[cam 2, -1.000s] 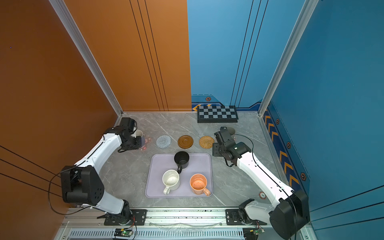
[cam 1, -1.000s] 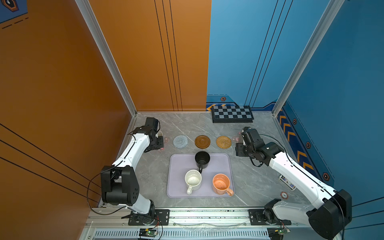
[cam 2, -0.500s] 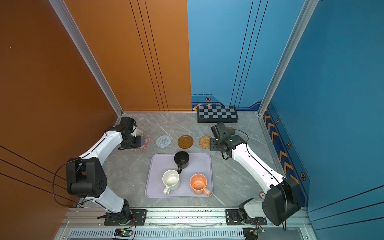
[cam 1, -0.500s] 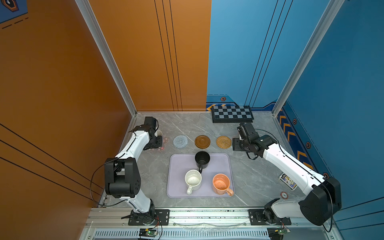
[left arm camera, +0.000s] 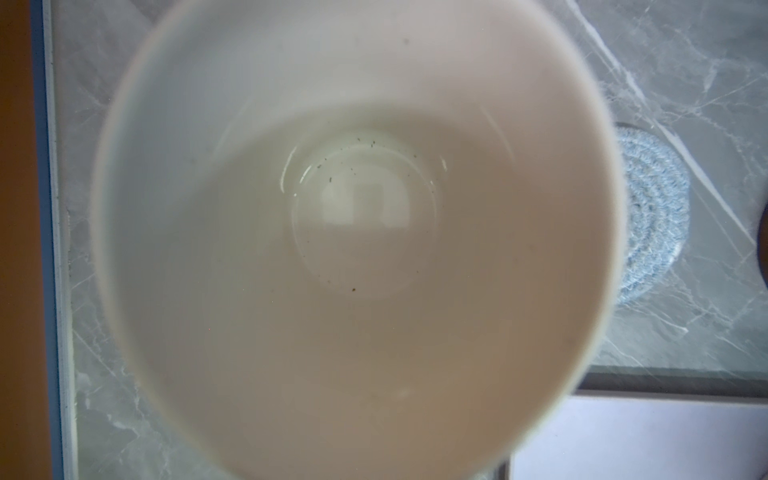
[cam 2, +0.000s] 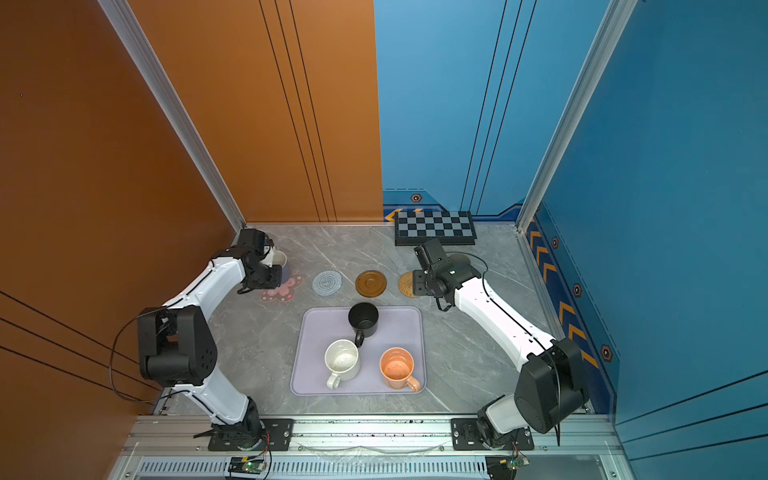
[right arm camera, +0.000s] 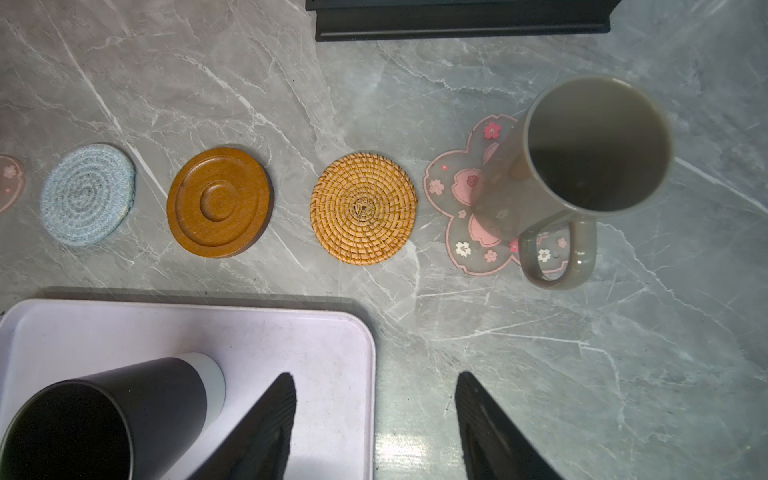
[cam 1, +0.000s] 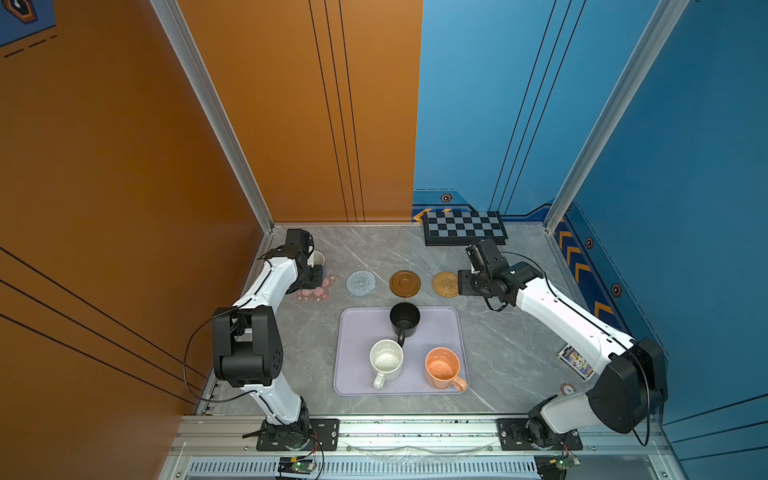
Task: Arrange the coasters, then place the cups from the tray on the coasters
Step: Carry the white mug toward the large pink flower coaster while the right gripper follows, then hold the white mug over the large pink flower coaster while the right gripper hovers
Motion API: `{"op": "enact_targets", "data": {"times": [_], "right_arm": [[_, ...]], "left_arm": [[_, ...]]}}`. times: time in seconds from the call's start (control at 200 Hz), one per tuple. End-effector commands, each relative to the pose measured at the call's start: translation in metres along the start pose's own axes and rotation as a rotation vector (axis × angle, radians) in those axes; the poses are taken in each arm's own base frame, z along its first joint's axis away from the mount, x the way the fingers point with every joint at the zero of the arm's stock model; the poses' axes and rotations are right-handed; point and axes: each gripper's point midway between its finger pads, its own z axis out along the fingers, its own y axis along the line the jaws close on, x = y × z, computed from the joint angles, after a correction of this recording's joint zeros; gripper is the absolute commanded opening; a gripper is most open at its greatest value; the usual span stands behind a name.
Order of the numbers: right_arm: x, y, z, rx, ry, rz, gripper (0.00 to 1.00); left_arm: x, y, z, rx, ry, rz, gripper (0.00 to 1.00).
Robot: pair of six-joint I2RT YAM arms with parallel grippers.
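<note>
Chequered board [cam 1: 465, 227] lies at the back wall, well apart from the tray [cam 1: 353, 376]. A row on the marble table: pink flower coaster [cam 1: 318, 291], spiral coaster [cam 1: 360, 283], wooden disc coaster [cam 1: 405, 284] and rattan coaster [cam 1: 443, 284], whose edge the right arm overhangs. A second flower coaster [right arm camera: 461, 195] carries the upright grey cup [right arm camera: 582, 166]. The tray holds three upright cups: black cup [cam 1: 404, 319], white speckled cup [cam 1: 386, 360], orange cup [cam 1: 442, 368]. Left gripper [cam 1: 313, 276]: jaws closed, holding the lavender cup [cam 2: 279, 259] at the row's left end; fingers hidden, contact with the coaster indeterminate. Right gripper [right arm camera: 376, 419]: jaws apart, holding nothing, above the tray's corner.
</note>
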Motion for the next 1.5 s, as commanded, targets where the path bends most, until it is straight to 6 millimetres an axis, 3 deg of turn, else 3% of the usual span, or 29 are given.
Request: {"op": "enact_targets", "data": {"times": [0.0,0.3,0.646,1.497], "right_arm": [[-0.010,0.007,-0.003,-0.018,-0.017,0.009,0.64],[-0.013,0.010,0.001,-0.021,-0.010,0.007,0.64],[-0.013,0.011,0.001,-0.025,-0.008,0.007,0.64],[-0.009,0.005,-0.009,-0.017,-0.016,0.009,0.64]], "left_arm": [[-0.021,0.005,0.000,-0.004,-0.071,0.005,0.00],[-0.013,0.016,0.010,-0.008,-0.041,-0.013,0.00],[-0.008,0.007,0.020,0.063,-0.030,0.029,0.00],[0.005,0.011,0.035,0.060,0.020,0.054,0.00]]}}
